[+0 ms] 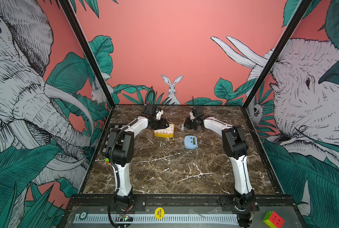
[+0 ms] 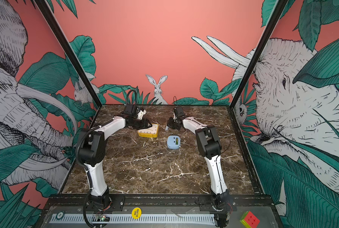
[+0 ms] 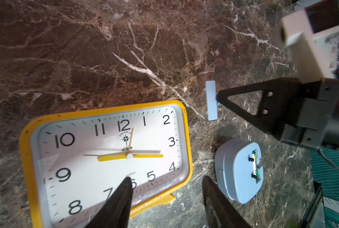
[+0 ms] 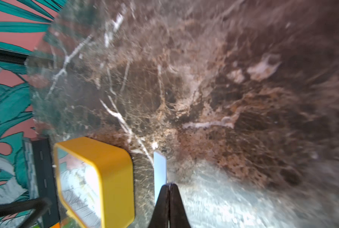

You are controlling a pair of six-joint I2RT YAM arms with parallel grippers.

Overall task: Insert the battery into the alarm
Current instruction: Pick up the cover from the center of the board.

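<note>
- Seemingly the battery (image 3: 255,164) sat in the open slot of the blue alarm (image 3: 237,173), nearest, face down.
- Left gripper (image 3: 167,178) hung open and empty over the yellow clock (image 3: 105,154).
- Farther, the right gripper (image 3: 219,98) was clenched, tips touching the blue battery cover (image 3: 211,100); pinch unclear.
- Next, likely: refit cover, aligned to slot.

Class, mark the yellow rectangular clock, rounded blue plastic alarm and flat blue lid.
yellow rectangular clock (image 3: 107,169): left wrist view, dial.
rounded blue plastic alarm (image 3: 234,169): left wrist view, back.
flat blue lid (image 3: 210,100): left wrist view, middle.
</note>
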